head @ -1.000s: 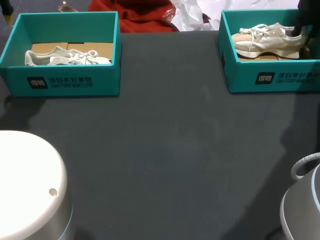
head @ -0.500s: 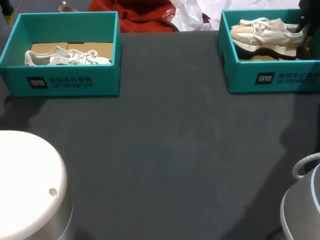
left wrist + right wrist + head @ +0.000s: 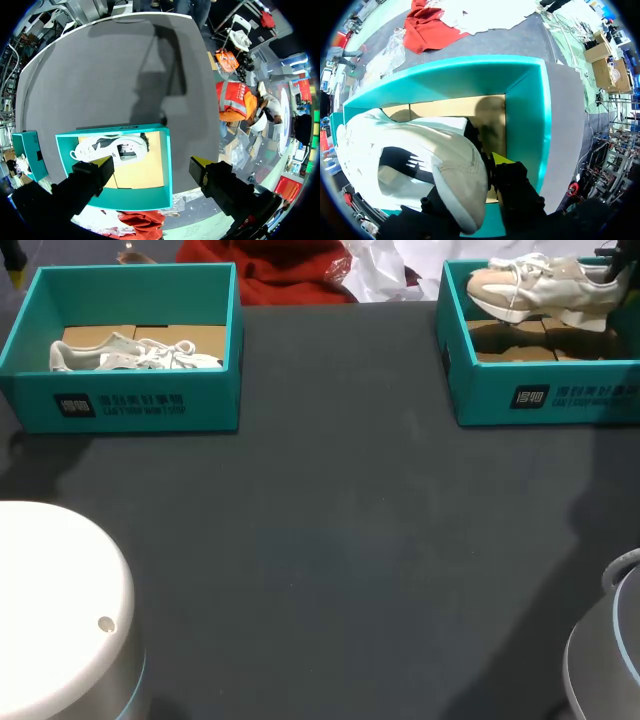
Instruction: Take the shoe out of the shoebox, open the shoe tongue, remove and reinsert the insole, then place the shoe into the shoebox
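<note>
The shoe (image 3: 540, 290) hangs in the air inside the right shoebox (image 3: 545, 395), over its cardboard floor and not yet clear of its walls. Its long axis runs across the table (image 3: 330, 540), with the toe pointing toward the middle and the heel toward the outer side. At the heel our right pincer (image 3: 477, 172) grips it, one finger outside the heel and the other, we judge, inside the collar. The shoe therefore reaches away from the pincer toward the bare table, which is where we judge it must go next. The right arm is the nearer one. Our left pincer (image 3: 151, 164) hangs open, holding nothing, high over the left shoebox (image 3: 130, 405), where a second shoe (image 3: 130, 355) lies. We count two shoes, two shoeboxes and two pincers.
</note>
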